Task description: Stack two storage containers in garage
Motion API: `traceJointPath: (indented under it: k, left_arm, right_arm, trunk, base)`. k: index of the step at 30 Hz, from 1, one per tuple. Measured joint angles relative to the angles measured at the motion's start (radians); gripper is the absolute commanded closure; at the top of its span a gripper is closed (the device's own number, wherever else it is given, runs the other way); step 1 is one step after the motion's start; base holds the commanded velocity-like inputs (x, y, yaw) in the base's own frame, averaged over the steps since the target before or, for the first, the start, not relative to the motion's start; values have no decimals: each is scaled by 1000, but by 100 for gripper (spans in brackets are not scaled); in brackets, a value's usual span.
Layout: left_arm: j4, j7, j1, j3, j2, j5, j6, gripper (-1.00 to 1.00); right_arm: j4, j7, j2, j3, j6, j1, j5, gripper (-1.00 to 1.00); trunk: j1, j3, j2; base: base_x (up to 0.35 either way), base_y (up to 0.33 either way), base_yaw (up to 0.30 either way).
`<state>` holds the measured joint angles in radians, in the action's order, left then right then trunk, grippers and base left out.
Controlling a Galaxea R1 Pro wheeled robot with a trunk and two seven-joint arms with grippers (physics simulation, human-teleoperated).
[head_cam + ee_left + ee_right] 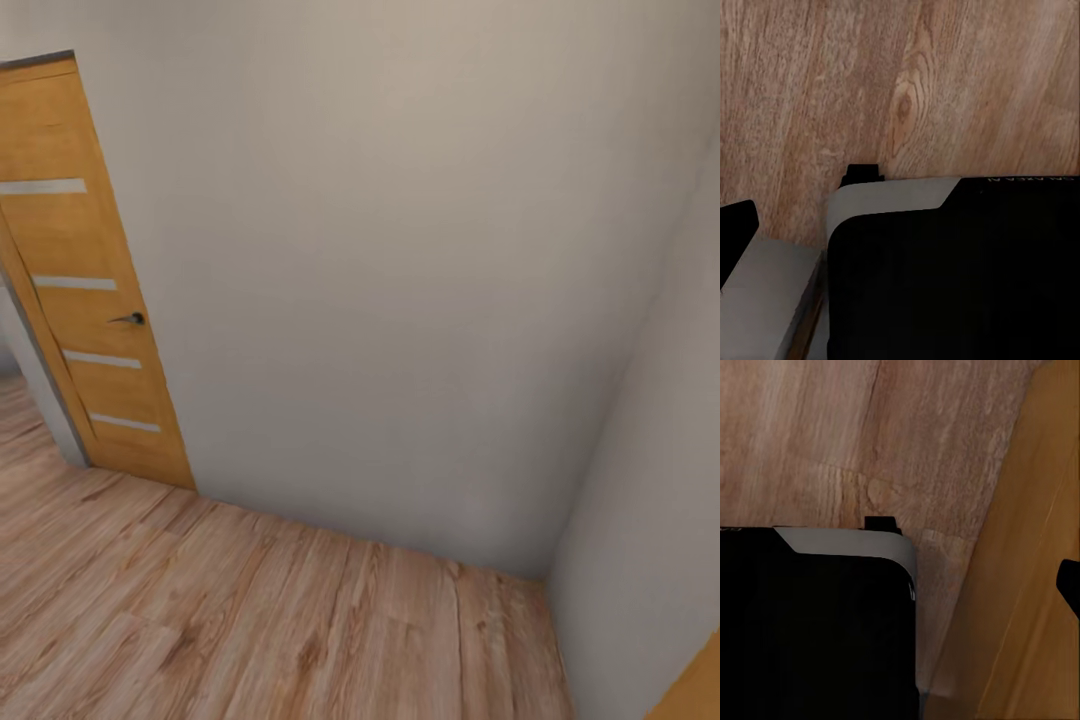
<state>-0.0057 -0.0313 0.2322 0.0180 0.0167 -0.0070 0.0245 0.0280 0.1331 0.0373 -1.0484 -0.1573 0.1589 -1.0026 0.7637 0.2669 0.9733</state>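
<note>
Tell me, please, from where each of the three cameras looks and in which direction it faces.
Head view: from the robot's head, forward and down at a corner of white walls, a wooden door and the wood plank floor.
Left wrist view: near the left gripper, looking down at the plank floor, with the robot's black and grey body below.
Right wrist view: near the right gripper, looking down at the floor, the robot's body and an orange wooden surface.
Shared: all see the plank floor.
</note>
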Motion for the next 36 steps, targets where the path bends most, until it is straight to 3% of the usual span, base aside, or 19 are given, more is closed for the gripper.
traceJointPath:
  k: [36]
  left_arm:
    - [0, 0, 0, 0, -1, 1, 0, -100]
  right_arm:
    - [0, 0, 0, -1, 0, 0, 0, -100]
  trunk:
    - [0, 0, 0]
  base:
    - [315, 0, 268]
